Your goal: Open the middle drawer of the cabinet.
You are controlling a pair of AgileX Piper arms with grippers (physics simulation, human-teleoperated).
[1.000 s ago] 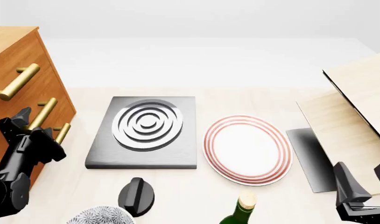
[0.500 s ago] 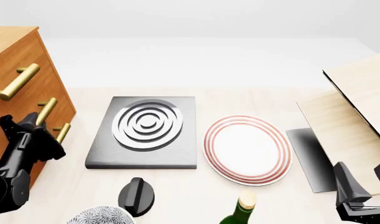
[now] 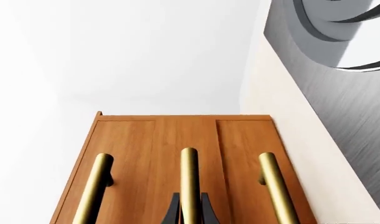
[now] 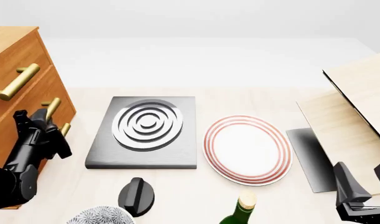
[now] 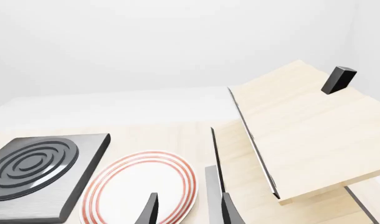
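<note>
Front view: a pale wood worktop (image 4: 177, 186) runs back to a plain white wall, with no other room detail to be seen; the cabinet (image 4: 16, 93) stands at the worktop's left edge, orange-brown, its brass handles facing right; the middle drawer (image 4: 37, 105) stands slightly out from the cabinet face, and its handle (image 4: 51, 107) is partly hidden by the left tool (image 4: 44, 122), which sits right at that bar; whether the fingers are clenched on it cannot be told from here. Near the cabinet lies a grey slab (image 4: 143, 133) with concentric rings; just right of it a white plate (image 4: 247, 149) with red rim rings; further right a dark sheet (image 4: 308, 158) and pale boards (image 4: 358, 107) propped at a tilt. At the near edge: a black knob (image 4: 136, 196), a patterned bowl (image 4: 100, 216) and a green bottle (image 4: 240, 212) with a cork. The right tool (image 4: 364, 179) hovers low at the right, fingers apart, gripping nothing.

Left wrist view: three brass bars on the cabinet front; the middle handle (image 3: 189, 184) runs between the two dark fingertips (image 3: 172, 212), which sit tight against either side of it; the grey slab (image 3: 339, 70) and worktop (image 3: 283, 135) show beside, white wall beyond.

Right wrist view: the spread fingertips (image 5: 149, 212) frame the plate (image 5: 140, 186); boards (image 5: 308, 130) tilt over the worktop (image 5: 177, 130); the slab (image 5: 40, 172) lies left of the plate; blank white wall behind.
</note>
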